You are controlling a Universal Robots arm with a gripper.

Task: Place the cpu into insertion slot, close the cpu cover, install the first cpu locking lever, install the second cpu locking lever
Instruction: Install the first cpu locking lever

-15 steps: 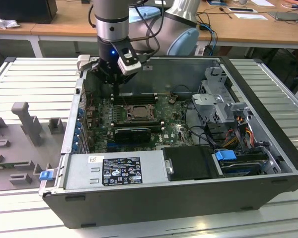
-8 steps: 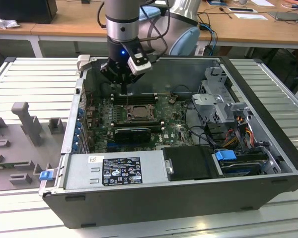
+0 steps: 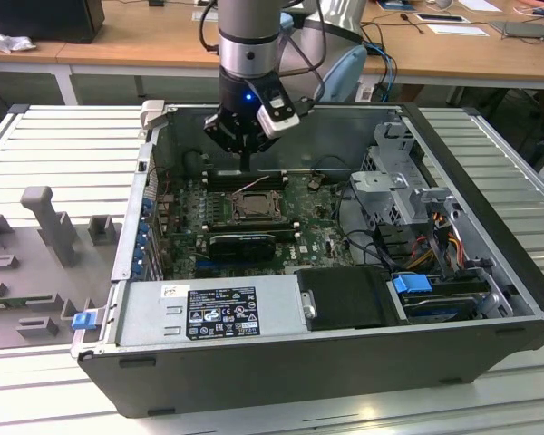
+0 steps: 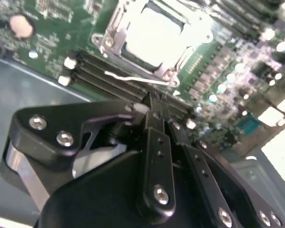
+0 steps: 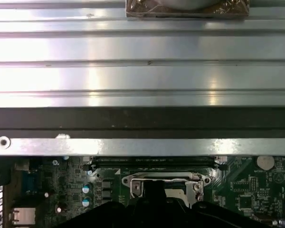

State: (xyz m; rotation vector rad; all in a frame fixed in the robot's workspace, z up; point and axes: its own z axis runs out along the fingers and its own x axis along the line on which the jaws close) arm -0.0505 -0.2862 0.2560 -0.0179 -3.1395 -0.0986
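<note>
While tool hovers | cpu cover: silver frame around bright cpu

In the exterior view the gripper hangs at 12 o'clock from the insertion slot. The power supply lies at 6.

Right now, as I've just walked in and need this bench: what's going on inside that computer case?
The robot arm's gripper, shut, hangs inside the open computer case, close beside the insertion slot. The cpu sits in the slot with the cpu cover down over it. A thin locking lever lies by the gripper's tip.
</note>
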